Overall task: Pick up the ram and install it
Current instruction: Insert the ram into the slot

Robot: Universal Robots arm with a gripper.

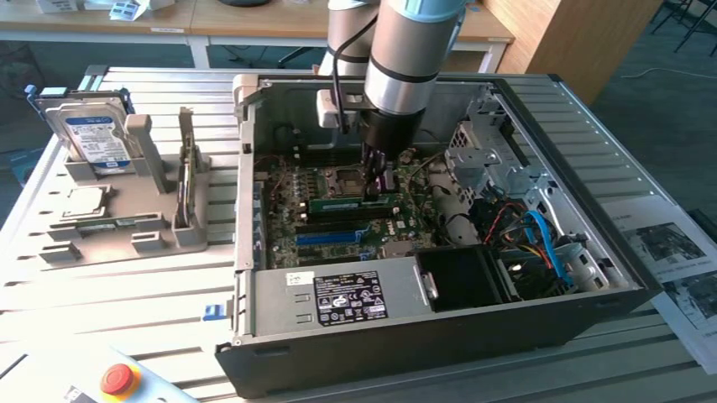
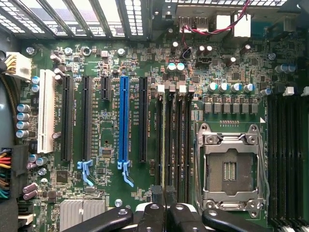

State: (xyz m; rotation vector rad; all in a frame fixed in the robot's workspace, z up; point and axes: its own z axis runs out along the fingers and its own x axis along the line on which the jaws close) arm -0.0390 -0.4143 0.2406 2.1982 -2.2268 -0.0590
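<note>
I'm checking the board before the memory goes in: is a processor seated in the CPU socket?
No, the CPU socket stands empty, its dark contact field bare inside the metal frame.

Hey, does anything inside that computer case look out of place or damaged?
Nothing looks damaged or askew. The one oddity: the processor socket on the motherboard stands empty, its bare contacts showing.
</note>
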